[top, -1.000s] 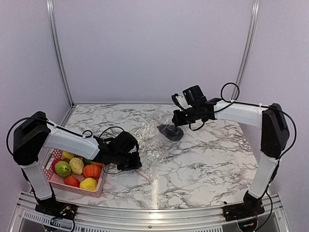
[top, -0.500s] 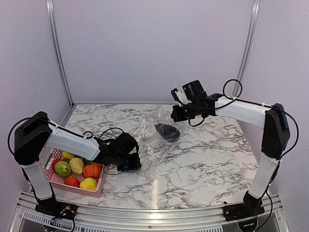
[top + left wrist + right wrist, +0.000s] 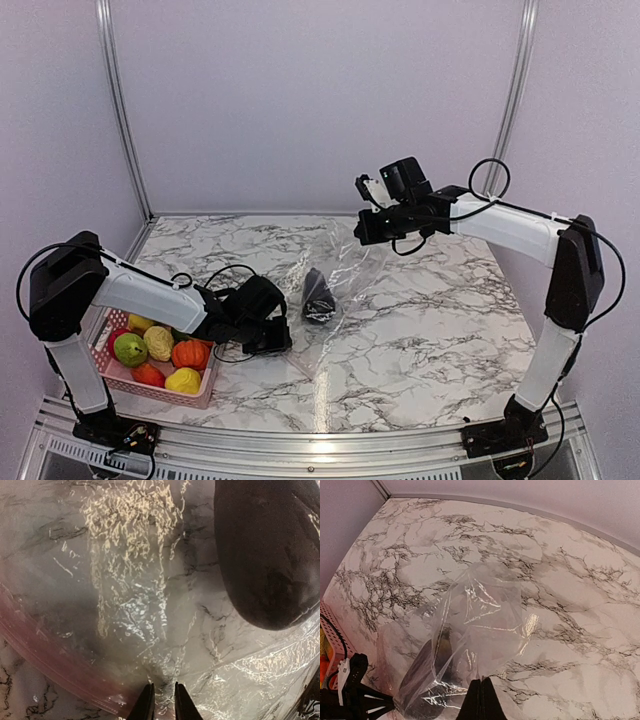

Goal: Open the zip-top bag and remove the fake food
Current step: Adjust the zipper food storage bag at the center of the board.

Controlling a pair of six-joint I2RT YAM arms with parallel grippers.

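The clear zip-top bag [image 3: 340,275] stretches between both grippers. My right gripper [image 3: 372,228] is shut on its far end and holds that end up above the table; this shows in the right wrist view [image 3: 481,700] with the bag [image 3: 485,615] hanging below. My left gripper [image 3: 278,335] is low on the table, slightly open at the bag's near edge [image 3: 162,711] beside the pink zip strip [image 3: 50,650]. A dark purple eggplant [image 3: 318,297] [image 3: 425,667] lies inside the bag, close to the left gripper [image 3: 265,555]. The other fake food [image 3: 160,355] sits in the basket.
A pink mesh basket [image 3: 112,380] at the near left holds a green apple [image 3: 130,348], an orange pumpkin [image 3: 190,353], a yellow lemon [image 3: 183,380] and red pieces. Its edge shows in the right wrist view [image 3: 329,625]. Walls close the table's back and sides.
My right gripper has lifted the bag's far end higher. The eggplant has slid down inside the bag toward my left gripper. The left arm has hardly moved.
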